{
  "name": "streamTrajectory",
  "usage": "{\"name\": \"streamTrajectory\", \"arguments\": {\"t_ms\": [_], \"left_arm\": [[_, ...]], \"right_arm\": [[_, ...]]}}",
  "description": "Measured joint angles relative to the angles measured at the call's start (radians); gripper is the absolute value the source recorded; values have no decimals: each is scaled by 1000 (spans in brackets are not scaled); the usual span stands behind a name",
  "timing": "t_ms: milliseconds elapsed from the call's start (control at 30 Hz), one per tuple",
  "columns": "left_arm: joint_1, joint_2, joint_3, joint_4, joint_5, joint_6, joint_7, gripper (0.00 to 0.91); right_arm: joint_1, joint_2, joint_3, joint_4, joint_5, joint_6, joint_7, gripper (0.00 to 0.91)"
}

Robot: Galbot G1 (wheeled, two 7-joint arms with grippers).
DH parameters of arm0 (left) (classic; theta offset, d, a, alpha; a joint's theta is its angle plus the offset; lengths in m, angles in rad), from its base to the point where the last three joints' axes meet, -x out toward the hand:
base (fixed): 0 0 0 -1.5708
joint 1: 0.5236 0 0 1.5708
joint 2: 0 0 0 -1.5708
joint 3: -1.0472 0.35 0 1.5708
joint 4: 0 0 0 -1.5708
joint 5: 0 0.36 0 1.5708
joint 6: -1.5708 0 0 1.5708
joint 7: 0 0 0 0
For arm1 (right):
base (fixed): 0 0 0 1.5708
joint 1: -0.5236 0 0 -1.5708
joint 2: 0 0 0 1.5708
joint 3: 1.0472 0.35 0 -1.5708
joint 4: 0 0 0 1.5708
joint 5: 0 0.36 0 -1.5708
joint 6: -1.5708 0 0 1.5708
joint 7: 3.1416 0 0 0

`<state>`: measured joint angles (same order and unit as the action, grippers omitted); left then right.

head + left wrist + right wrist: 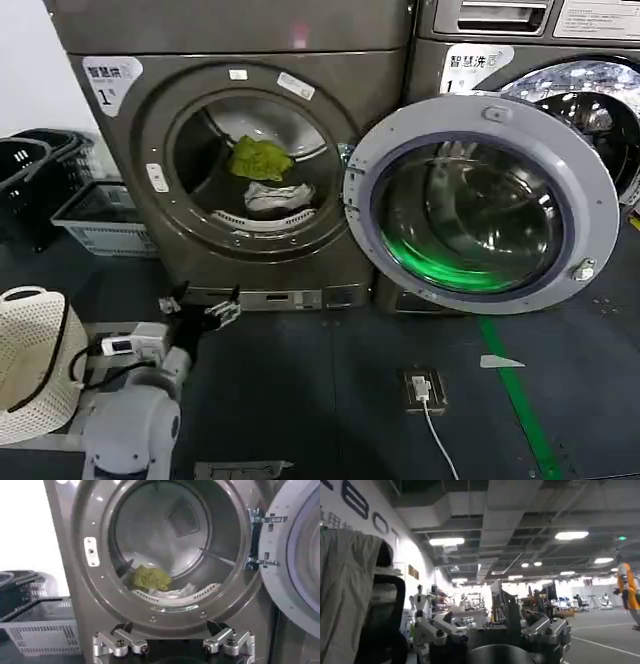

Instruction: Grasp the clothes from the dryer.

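The dryer (pixel 130 150) stands with its round glass door (pixel 480 205) swung open to the right. In the drum lie the clothes: a yellow-green piece (pixel 258 158) and, just in front of it, a white-grey piece (pixel 278 196). My left gripper (pixel 200 306) hovers low in front of the dryer's base, below the drum mouth, open and empty. The left wrist view looks into the drum at the yellow-green piece (pixel 150 577) and white-grey piece (pixel 175 591), with the left gripper (pixel 170 630) spread wide. My right gripper (pixel 492 625) points away into the room, open and empty.
Black baskets (pixel 30 160) and a grey crate (pixel 100 215) sit left of the dryer. A white woven basket (pixel 30 360) is by my left arm. A second machine (pixel 560 60) stands behind the open door. A floor socket with cable (pixel 420 388) and green line (pixel 515 390) mark the floor.
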<state>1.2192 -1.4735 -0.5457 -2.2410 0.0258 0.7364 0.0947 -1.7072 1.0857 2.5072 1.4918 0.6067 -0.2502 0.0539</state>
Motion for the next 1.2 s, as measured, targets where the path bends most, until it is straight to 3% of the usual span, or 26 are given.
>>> {"name": "streamTrajectory", "arguments": {"t_ms": [1200], "left_arm": [[4, 3, 0, -3, -1, 0, 4, 907]], "right_arm": [[-18, 3, 18, -12, 1, 16, 7, 907]]}}
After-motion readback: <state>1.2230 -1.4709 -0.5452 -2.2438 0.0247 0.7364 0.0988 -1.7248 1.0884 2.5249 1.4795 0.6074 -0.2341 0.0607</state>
